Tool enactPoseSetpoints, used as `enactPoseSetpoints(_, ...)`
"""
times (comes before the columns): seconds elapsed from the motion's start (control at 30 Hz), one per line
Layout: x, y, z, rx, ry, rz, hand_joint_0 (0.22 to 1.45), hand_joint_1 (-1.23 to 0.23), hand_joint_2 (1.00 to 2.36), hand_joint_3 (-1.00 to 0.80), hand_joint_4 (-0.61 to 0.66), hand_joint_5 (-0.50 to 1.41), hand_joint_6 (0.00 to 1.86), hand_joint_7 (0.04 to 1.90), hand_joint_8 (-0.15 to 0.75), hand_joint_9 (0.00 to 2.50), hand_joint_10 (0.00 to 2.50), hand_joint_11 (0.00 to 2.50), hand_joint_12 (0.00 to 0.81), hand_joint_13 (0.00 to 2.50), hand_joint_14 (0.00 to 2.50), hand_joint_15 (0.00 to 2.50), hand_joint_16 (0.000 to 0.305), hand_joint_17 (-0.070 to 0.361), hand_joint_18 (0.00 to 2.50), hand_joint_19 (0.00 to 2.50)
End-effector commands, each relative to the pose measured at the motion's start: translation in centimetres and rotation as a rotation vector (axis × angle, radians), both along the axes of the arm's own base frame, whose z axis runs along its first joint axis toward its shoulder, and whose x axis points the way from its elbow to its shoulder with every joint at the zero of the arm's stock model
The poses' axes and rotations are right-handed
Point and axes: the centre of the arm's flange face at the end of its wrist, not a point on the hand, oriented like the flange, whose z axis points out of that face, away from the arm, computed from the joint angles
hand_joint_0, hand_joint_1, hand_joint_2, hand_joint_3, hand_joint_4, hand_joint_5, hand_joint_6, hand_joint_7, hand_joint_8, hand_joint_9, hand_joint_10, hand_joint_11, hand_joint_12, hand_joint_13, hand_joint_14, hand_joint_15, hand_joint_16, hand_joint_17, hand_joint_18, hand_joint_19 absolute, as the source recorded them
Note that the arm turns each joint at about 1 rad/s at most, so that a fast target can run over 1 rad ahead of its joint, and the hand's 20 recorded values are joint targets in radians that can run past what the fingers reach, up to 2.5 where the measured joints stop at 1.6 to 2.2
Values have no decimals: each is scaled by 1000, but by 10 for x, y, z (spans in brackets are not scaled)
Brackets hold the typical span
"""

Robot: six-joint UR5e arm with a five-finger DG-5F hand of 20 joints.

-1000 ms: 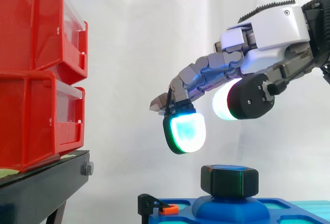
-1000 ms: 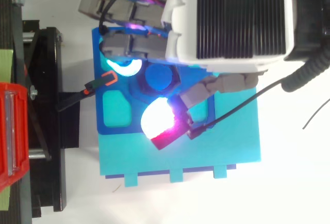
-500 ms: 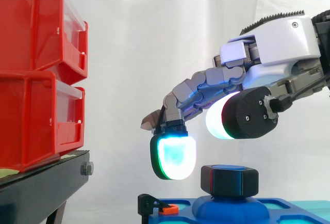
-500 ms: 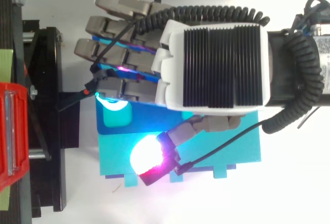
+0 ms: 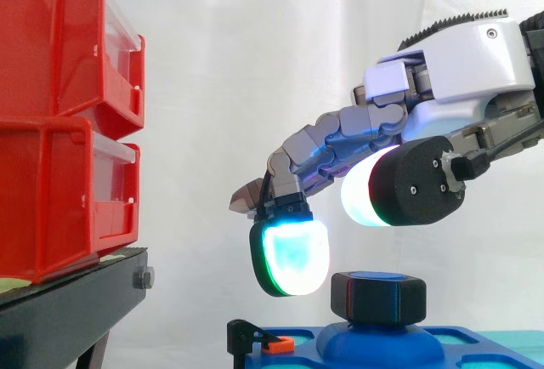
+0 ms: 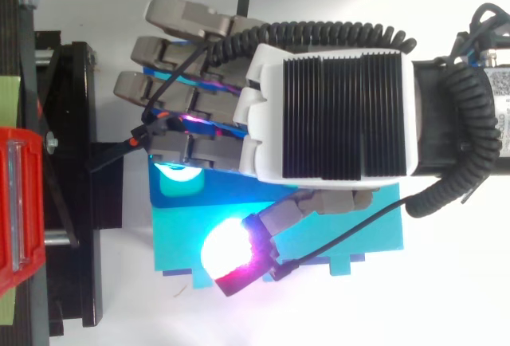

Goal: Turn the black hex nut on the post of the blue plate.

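Two slips threaten you: the green fingertip [image 5: 289,258] hangs left of the black nut [image 5: 378,298], close above the small black clip [image 5: 246,335] at the edge of the blue plate [image 5: 463,335], so a straight drop may land it on the clip, while the thumb pad [image 5: 364,192] rides higher and may close over the nut's top instead of its flats. With the hand [image 5: 463,59] loosely spread and holding nothing, the nut sits untouched on its post on the plate. Red bins [image 5: 59,122] on the black stand [image 5: 76,301] sit well to the left, and nothing lies between fingers and nut.
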Motion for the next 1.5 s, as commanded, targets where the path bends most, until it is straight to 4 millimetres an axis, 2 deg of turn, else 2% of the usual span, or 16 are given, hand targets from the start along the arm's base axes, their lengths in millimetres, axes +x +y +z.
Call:
enactPoseSetpoints(0.0, -1, -4, 0, -1, 9, -2, 455, -237, 1000, -500, 207, -177, 501, 1207, 251, 220, 0, 3, 382, 148, 0, 34, 58, 130, 0, 6)
enactPoseSetpoints(0.13, -3, -6, -1, 0, 20, 4, 455, -238, 1000, -500, 201, -176, 500, 1235, 250, 220, 0, 2, 381, 149, 0, 34, 58, 130, 0, 11)
enactPoseSetpoints(0.47, -5, -14, -1, -1, 26, 9, 456, -243, 1000, -500, 204, -188, 565, 1146, 250, 222, 0, 11, 381, 154, 2, 34, 58, 130, 0, 6)
enactPoseSetpoints(0.9, -6, -24, -1, -3, 25, 20, 458, -247, 1000, -500, 202, -189, 570, 1142, 250, 222, 0, 12, 381, 157, 2, 35, 58, 130, 0, 12)
enactPoseSetpoints(1.47, -15, -67, -1, -17, 26, 61, 460, -264, 1000, -500, 202, -190, 571, 1139, 249, 224, 0, 6, 380, 162, 0, 41, 58, 130, 0, 15)
